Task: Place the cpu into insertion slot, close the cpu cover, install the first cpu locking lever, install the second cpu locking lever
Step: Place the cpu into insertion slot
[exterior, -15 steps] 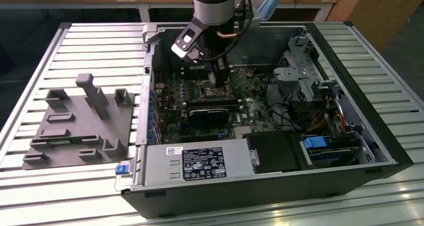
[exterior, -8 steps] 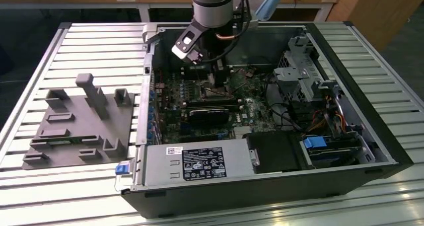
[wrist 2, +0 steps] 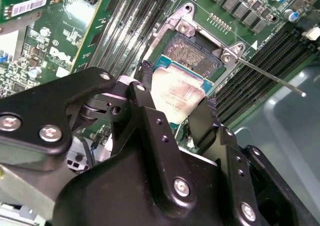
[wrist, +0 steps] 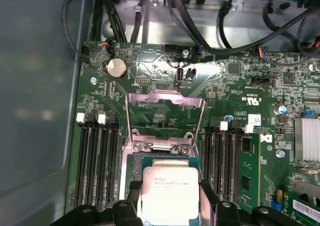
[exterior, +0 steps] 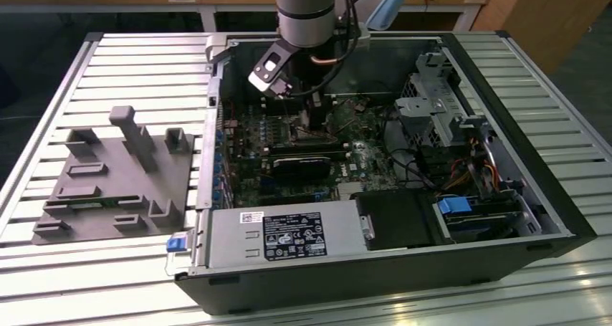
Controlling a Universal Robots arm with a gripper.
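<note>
You had the cpu pinched by its edges between the fingers of the tool, tilted just over the insertion slot. In the first wrist view the cpu cover stood raised beyond it, with memory slots on either side. The open computer case lay on the counter.

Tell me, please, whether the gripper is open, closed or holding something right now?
The gripper is closed on the chip, with its fingers on opposite edges, at the open socket.
</note>
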